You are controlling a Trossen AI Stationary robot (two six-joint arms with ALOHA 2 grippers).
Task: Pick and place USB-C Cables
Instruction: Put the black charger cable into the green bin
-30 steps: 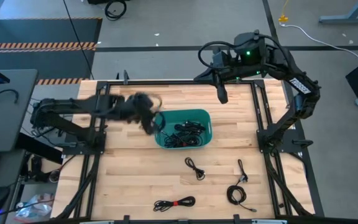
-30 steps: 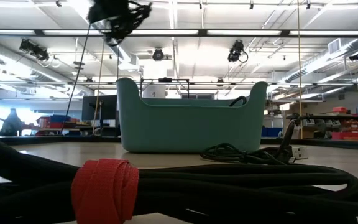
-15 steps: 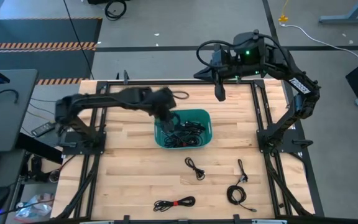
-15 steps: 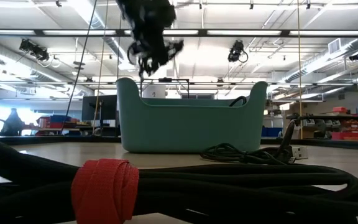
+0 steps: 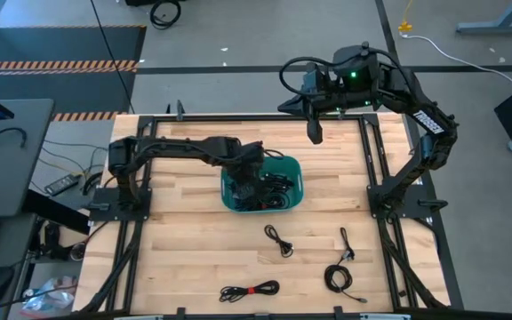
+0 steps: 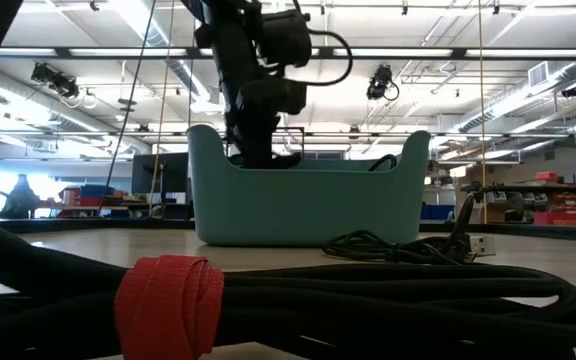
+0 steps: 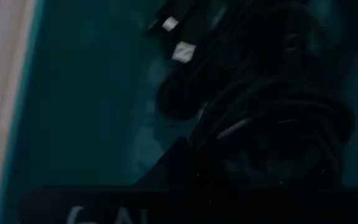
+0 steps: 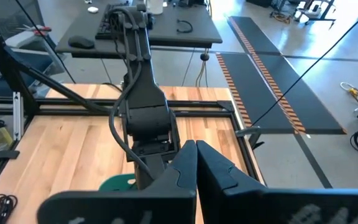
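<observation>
The left hand (image 5: 254,182) reaches down inside the teal plastic bin (image 5: 292,164) at the middle of the light wooden bench (image 5: 185,249), pressed among a heap of thin black coiled USB-C cables (image 5: 272,188); its fingers are most likely closed on a cable. Three more cables lie loose on the bench nearer the front: a small bundle (image 5: 278,238), a coiled one and a red-tied cable (image 5: 249,290). The right hand (image 5: 315,133) hangs above the bench's far edge, its fingers pressed together.
</observation>
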